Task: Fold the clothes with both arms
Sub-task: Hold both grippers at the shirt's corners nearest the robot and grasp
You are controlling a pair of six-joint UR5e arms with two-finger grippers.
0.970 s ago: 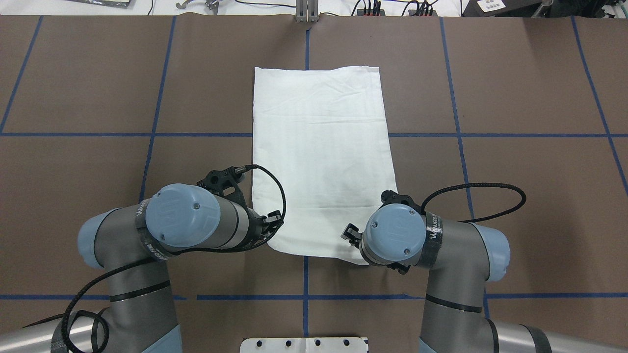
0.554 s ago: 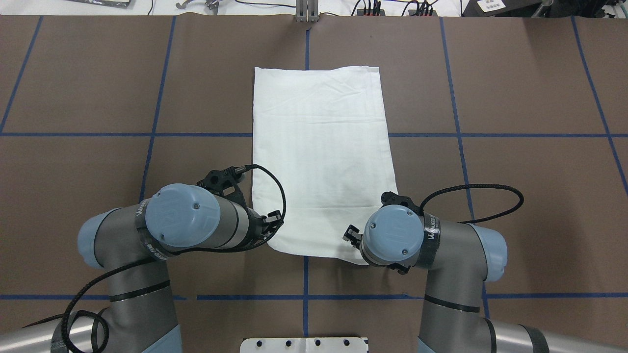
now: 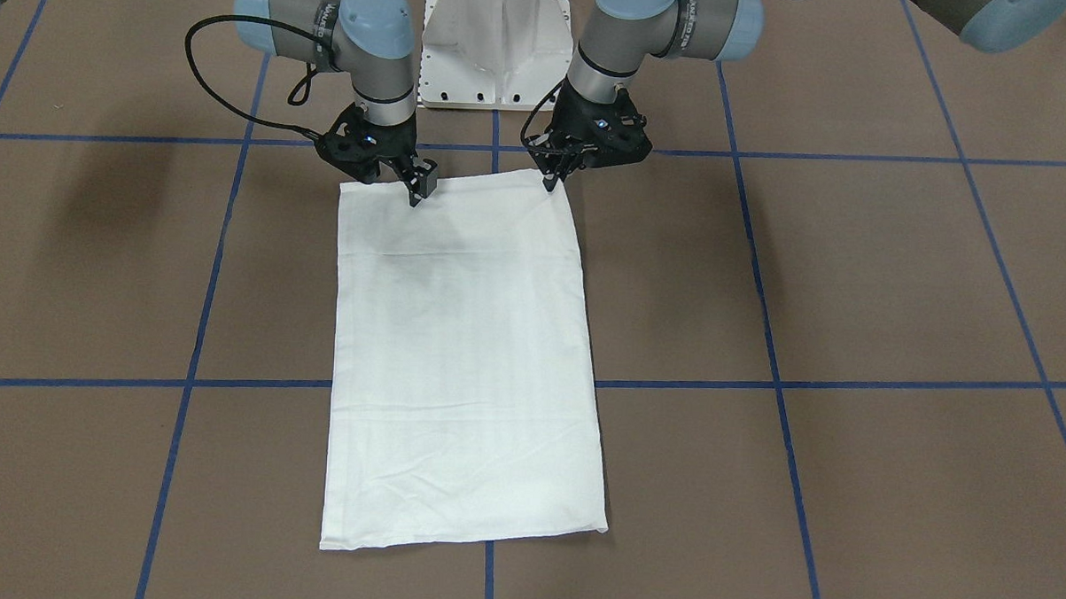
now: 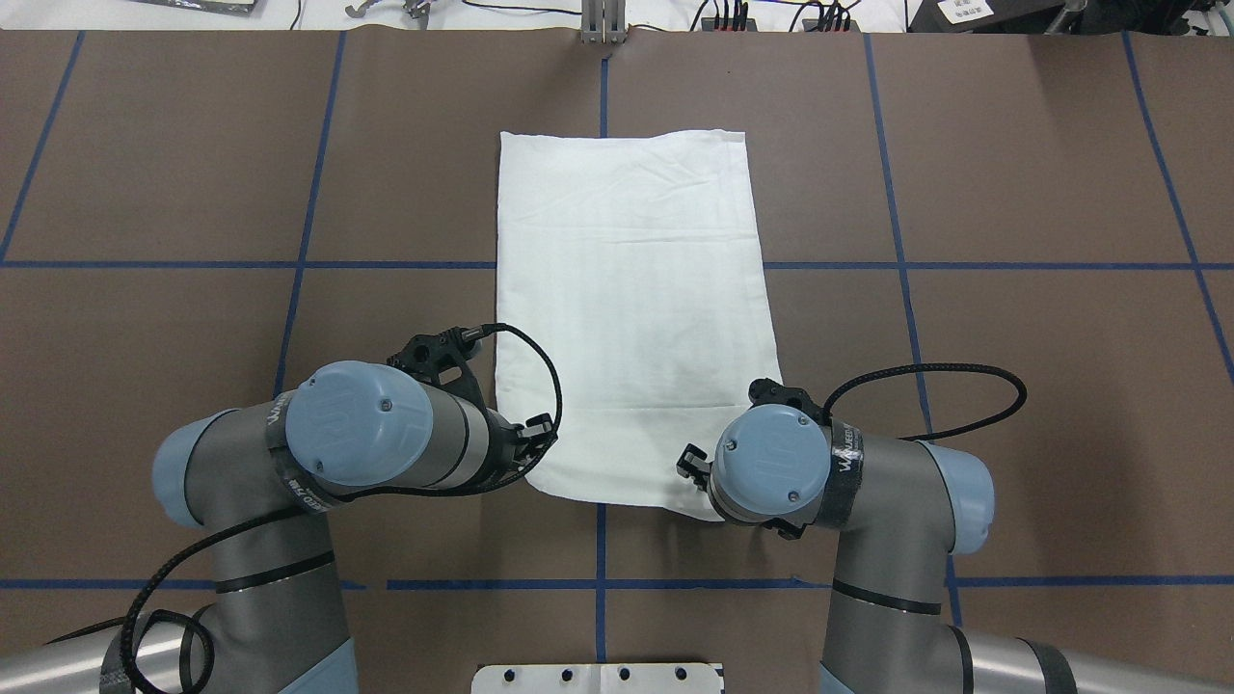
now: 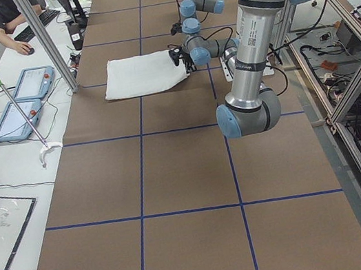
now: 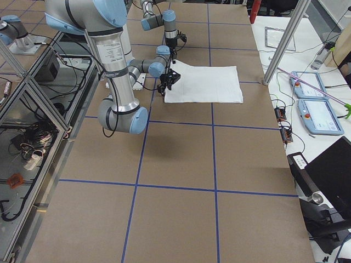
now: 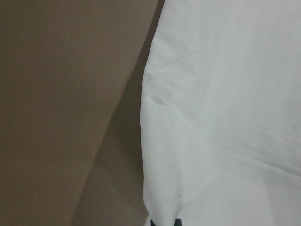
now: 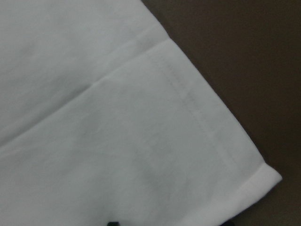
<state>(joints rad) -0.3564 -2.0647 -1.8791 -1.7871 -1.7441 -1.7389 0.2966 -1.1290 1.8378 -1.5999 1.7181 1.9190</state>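
**Change of state.** At the near edge, the right gripper [image 4: 686, 465] has crept slightly toward the T-shirt's centreline over the last second, and its cable loop has drawn in with it. The left gripper [image 4: 542, 436] has not moved, and the T-shirt [image 4: 627, 289] shows no shift. Judgement: the right arm is settling onto its near corner, the left already holds the other raised, and the joint lift for the next fold has not begun.

**Fingers.** In the front-facing view, the left gripper's fingers [image 3: 550, 183] close to a narrow point at the near corner. They pinch the cloth. The right gripper's fingers [image 3: 420, 189] stand apart, resting on the hem beside the other near corner.

**Location.** The T-shirt lies flat on the brown worktop [image 4: 1012, 173] except for the near corner raised by the left gripper, folded to a long rectangle along the centre tape line. Its far edge is well apart from both arms.

**View differences.** The overhead view hides the fingertips under the wrist joints; the front-facing view exposes them. Only the right wrist view shows the stitched hem; the left wrist view shows a plain folded edge.
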